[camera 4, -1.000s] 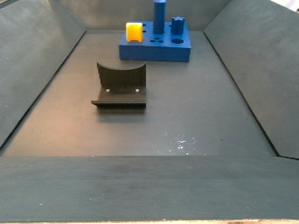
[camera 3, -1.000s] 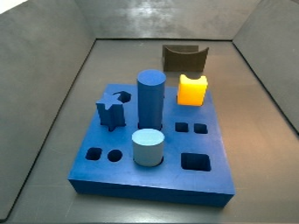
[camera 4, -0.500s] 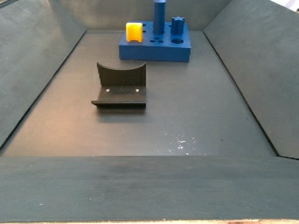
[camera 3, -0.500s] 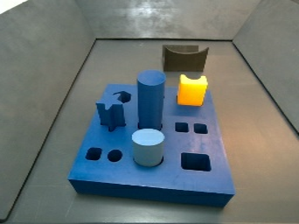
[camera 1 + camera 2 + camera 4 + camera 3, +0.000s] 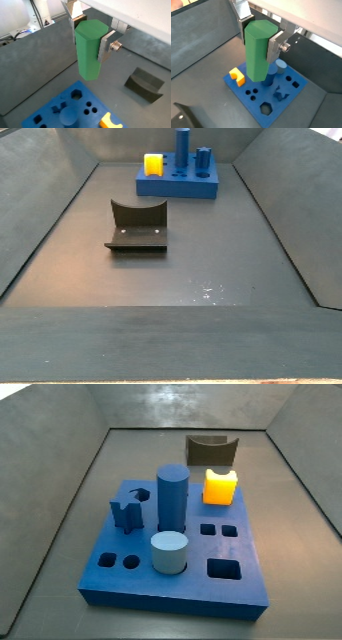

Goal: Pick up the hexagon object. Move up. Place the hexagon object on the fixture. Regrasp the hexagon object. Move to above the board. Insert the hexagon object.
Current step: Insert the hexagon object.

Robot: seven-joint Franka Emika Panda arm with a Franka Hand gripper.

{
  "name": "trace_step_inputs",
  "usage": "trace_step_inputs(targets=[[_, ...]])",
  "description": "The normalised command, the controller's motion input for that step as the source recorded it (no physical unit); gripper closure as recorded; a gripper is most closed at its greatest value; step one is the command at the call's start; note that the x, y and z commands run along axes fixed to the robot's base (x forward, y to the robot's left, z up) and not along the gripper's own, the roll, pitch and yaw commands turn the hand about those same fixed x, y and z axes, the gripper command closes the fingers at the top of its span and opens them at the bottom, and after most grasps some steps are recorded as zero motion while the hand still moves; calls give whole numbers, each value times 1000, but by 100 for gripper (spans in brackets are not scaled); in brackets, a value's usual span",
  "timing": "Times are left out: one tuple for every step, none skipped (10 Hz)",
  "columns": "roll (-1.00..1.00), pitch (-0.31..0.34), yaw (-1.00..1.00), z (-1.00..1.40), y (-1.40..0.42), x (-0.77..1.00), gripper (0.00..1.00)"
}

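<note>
Count: one claw (image 5: 92, 41), one hexagon object (image 5: 90, 50), one board (image 5: 256, 102), one fixture (image 5: 145, 84).

Both wrist views show the claw high above the floor, pinching the hexagon object between its silver finger plates (image 5: 107, 46). The hexagon object (image 5: 258, 52) is a bright green prism with flat facets, held upright, its upper end between the fingers (image 5: 276, 46) and its lower end hanging free. In a wrist view it hangs over the board; contact with the board cannot be judged, though a clear gap appears likely.

Neither side view shows the claw or the hexagon object.

Board contents in a side view: a pale blue cylinder (image 5: 168, 551) nearest, a tall blue cylinder (image 5: 173, 497) behind it, a notched blue peg (image 5: 128, 509) beside that, and an orange block (image 5: 221, 486) at the far edge. Several cut-out holes (image 5: 225, 569) are open in the top of the board (image 5: 174, 598).

The fixture (image 5: 211, 451) stands on the floor just beyond the board. In a side view the fixture (image 5: 138, 226) is nearer and the board (image 5: 179, 186) farther, well apart.
</note>
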Motion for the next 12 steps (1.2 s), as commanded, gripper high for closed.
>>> trace_step_inputs(targets=[[-40,0,-643,-454,243,-234,100],[0,0,-720,-726,226,-369,100],[-60,6,-663,-966,343,-431,100],[-87,0,-674,-1000,326,-457,100],[-54,-19,-711,-1000,197,-460,100],[-76,-50,-694,-994,146,-529,100],[-263,-171,-497,-606,0,-240,100],[-311,-219,-311,-469,-31,0,100],[-324,-239,-314,-443,-46,0,100],[-300,-229,-317,-491,-6,0,100],[-247,-180,-243,-606,0,0,100],[-261,-181,-160,-571,0,0,100]])
